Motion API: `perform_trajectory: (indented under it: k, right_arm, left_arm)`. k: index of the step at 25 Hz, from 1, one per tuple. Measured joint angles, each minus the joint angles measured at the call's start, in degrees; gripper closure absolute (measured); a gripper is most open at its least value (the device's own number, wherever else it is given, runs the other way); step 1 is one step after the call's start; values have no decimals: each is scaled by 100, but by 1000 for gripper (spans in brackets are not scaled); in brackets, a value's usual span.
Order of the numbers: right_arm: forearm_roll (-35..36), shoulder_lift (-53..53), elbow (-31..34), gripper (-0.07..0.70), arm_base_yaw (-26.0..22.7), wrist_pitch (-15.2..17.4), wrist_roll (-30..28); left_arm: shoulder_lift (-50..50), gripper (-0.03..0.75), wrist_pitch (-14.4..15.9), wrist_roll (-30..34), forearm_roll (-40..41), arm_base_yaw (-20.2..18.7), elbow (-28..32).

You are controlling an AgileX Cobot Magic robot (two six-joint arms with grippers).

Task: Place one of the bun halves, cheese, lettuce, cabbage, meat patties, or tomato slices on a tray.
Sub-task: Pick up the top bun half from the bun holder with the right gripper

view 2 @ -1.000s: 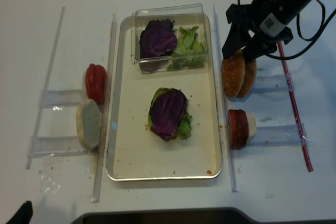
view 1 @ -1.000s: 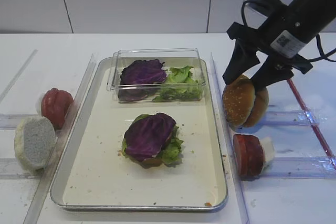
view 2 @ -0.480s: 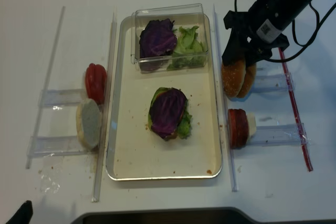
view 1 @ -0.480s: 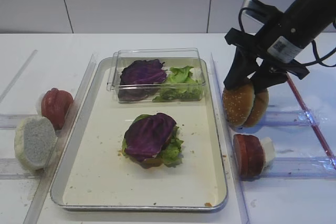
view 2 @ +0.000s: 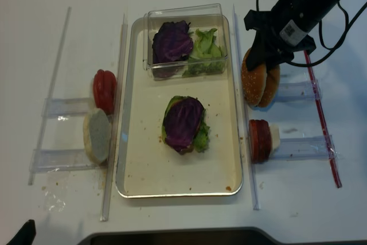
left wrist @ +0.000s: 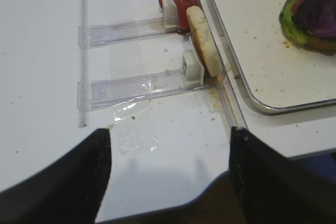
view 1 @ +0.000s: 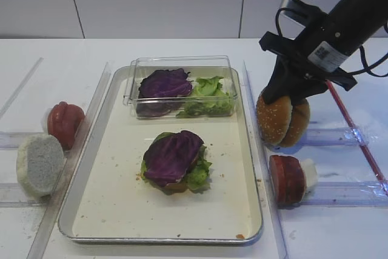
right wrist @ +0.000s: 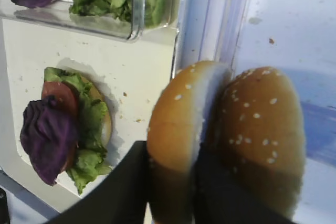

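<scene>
Two sesame-seeded bun halves stand on edge in a clear rack right of the tray. My right gripper has come down over them. Its fingers press both faces of the left bun half, with one finger wedged between the two halves. In the right wrist view this bun half fills the gap between the dark fingers, and the other half leans against it. Purple cabbage over lettuce sits stacked mid-tray. My left gripper hangs open over bare table with nothing in it.
A clear plastic box with cabbage and lettuce stands at the tray's far end. Red slices stand in a rack near the right rim. Tomato slices and a pale bun half stand left of the tray. A red rod lies at right.
The right gripper's jaws have narrowed from a wide straddle over the buns to pressing on the left bun half. The hand sank slightly. Nothing else moved.
</scene>
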Motion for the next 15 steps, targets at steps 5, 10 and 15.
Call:
perform_trajectory:
  k: [5, 10, 15]
  right_arm:
    - [0, 0, 0, 433, 0, -13, 59]
    - [0, 0, 0, 470, 0, -24, 83]
    - [0, 0, 0, 475, 0, -24, 83]
  left_arm:
    - [0, 276, 0, 0, 0, 0, 0]
    - [0, 276, 0, 0, 0, 0, 0]
    - [0, 276, 0, 0, 0, 0, 0]
